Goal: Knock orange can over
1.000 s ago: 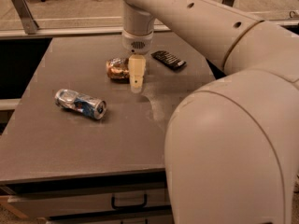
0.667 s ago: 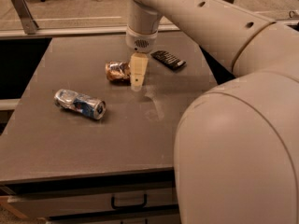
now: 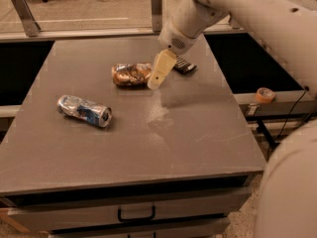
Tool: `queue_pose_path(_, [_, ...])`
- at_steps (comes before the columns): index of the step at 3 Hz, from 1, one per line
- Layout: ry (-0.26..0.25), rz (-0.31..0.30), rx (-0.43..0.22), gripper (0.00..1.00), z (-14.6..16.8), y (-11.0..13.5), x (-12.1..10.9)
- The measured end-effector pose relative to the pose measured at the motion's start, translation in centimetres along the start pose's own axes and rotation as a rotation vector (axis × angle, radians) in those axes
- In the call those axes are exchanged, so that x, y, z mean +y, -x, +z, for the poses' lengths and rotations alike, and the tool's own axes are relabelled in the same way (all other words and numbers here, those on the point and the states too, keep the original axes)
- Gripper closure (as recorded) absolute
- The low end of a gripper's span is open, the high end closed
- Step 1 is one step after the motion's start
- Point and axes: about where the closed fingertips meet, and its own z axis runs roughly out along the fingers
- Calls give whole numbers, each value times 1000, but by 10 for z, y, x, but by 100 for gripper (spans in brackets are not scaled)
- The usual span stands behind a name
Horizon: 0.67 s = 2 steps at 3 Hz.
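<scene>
Gripper (image 3: 154,85) is positioned low over the far half of the grey table (image 3: 208,133), slanting down and to the left from the white arm (image 3: 198,14) that reaches in from the upper right. Its pale fingers (image 3: 161,69) are wide open, and they have hold of nothing. The tip sits clear of the tabletop.

The orange can (image 3: 130,74) lies on its side, long axis running left to right, in the far middle of the table. It is dented, with pale mottling on the orange-gold skin. Its right end is just beside the lower part of the fingers; I cannot tell whether the two are touching.

A crushed blue-and-silver can (image 3: 84,110) also lies on its side, nearer the left front, well apart from the orange can and the gripper. A small dark flat object (image 3: 185,65) rests on the table just behind and to the right of the fingers, partly hidden by them.

Off the table, an orange roll of tape (image 3: 265,94) sits on the ledge to the right. A drawer with a black handle (image 3: 136,214) runs below the front edge. The robot's white body (image 3: 292,192) fills the lower right corner.
</scene>
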Motion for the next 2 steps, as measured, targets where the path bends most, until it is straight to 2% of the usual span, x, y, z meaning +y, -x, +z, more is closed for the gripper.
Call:
queue_pose_path(1, [-148,99,-70,0,-36,-9,-6])
queue_pose_path(2, [-196,135,-94,0,-33,-7,-12])
